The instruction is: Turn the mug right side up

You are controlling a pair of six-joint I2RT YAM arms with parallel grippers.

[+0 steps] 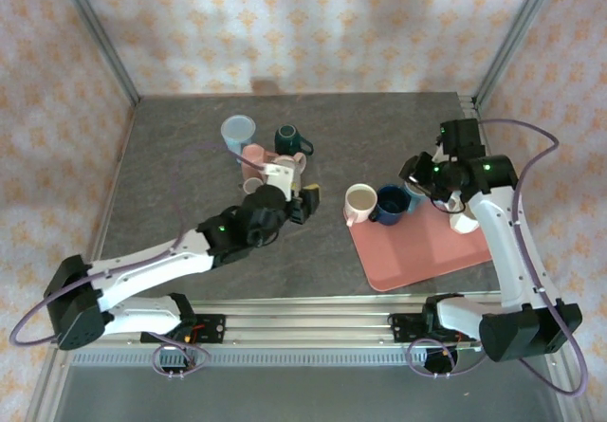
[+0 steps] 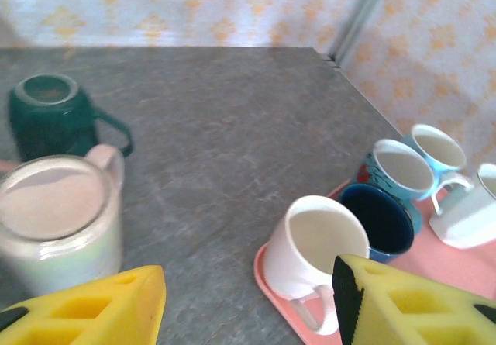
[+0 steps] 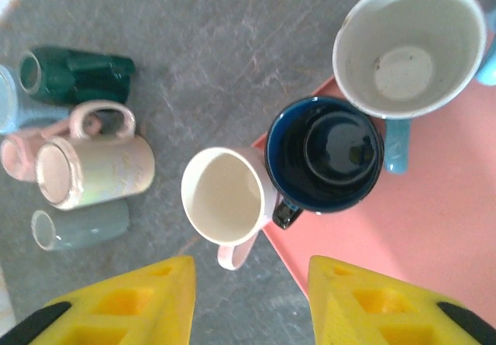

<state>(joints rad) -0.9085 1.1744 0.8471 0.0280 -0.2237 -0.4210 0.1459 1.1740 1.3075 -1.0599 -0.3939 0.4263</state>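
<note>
A cream mug [image 1: 360, 201] stands mouth up at the left corner of the pink tray [image 1: 427, 251], leaning a little over its rim [image 2: 264, 277]. In the left wrist view the cream mug [image 2: 322, 244] lies just ahead of my left gripper [image 2: 248, 306], whose yellow fingers [image 2: 93, 310] stand apart with nothing between them. My left gripper [image 1: 305, 202] sits just left of the mug. The right gripper [image 3: 252, 298] hangs open near the light blue mug, holding nothing. Seen from above, the right gripper [image 1: 417, 171] is over the tray's far end.
On the tray stand a dark blue mug [image 3: 325, 151], a light blue mug [image 3: 411, 43] and a white mug [image 1: 462, 221], all mouth up. Left of the tray is a cluster: a green mug [image 2: 46, 112] and a pearly mug [image 2: 58, 221] bottom up, plus others [image 1: 239, 136].
</note>
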